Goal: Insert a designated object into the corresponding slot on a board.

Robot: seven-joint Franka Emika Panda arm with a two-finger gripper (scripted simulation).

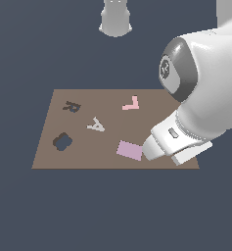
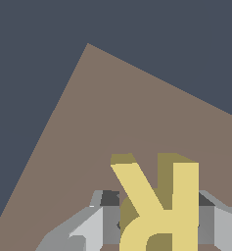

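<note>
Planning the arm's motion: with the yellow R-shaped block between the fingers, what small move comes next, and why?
Probably carry the yellow R-shaped block toward the dark R-shaped slot: the gripper appears shut on it at the brown board's opposite side.

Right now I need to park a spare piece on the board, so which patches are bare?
The board is bare along its near edge, from below the blob cutout to the purple tile, and between the R slot and the pink L. It is crowded around the grey A and under the arm.
</note>
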